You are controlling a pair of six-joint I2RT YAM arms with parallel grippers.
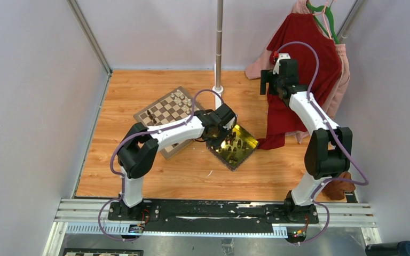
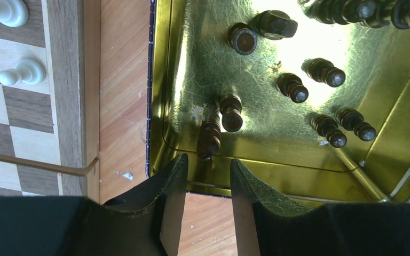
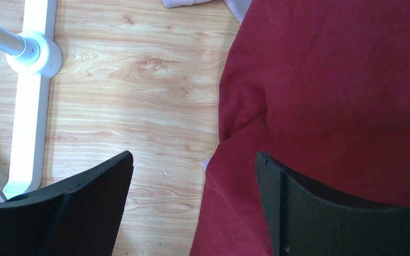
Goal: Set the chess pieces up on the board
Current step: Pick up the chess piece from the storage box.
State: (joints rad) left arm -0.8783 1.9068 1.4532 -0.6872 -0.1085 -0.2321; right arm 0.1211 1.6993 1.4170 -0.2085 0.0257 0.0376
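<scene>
Closest to the lens, in the left wrist view, the two black fingers of my left gripper stand partly open with nothing between them. They hang over the near wall of a shiny yellow square metal tray.

Just past the tips, a small dark brown turned chess piece sits low against that wall. It touches or nearly touches an upright dark neighbour. I cannot tell whether it lies flat or leans.

My worry is this pick. The wall crowds the piece, so a finger could land on the rim and shove the whole tray. Closing here could also topple the neighbour, or squeeze the rounded piece out sideways.

Farther in, more loose dark brown pieces stand scattered across the tray floor.

Left of the tray, past a strip of bare wooden tabletop, lies the flat wooden chessboard with checkered squares and a brown rim. Cream-white pieces already stand on it.

From overhead, my own left arm crosses the board's near corner, hiding those squares.

Farthest away, my right gripper hangs raised with its jaws spread wide and empty. It sits over a red cloth garment, beside a white stand foot.
</scene>
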